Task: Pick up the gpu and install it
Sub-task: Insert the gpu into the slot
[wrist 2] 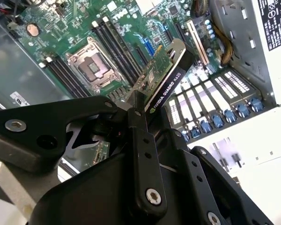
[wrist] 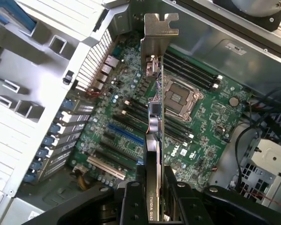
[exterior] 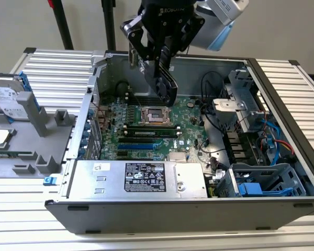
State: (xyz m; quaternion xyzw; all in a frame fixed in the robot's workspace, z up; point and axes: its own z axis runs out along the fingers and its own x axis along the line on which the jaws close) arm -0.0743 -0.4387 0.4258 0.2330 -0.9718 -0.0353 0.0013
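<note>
The gpu (exterior: 166,86) hangs edge-down over the middle of the large green motherboard (exterior: 146,130) inside the open computer case. My gripper (exterior: 158,55) is shut on it from above. In the second wrist view the gpu (wrist 2: 167,77) shows its black cooler edge and its green board face, held between the black fingers (wrist 2: 141,140). In the first wrist view the gpu (wrist: 154,117) runs away from my gripper (wrist: 154,190), with its silver end bracket (wrist: 159,30) at the far end. It is above the slots and touches nothing on the board.
The case's metal walls (exterior: 94,83) surround the board. A silver power supply (exterior: 141,178) lies along the near side; drive cages and cables (exterior: 251,120) sit at the exterior view's right. A grey fixture (exterior: 42,141) with a hard drive (exterior: 10,99) stands at its left.
</note>
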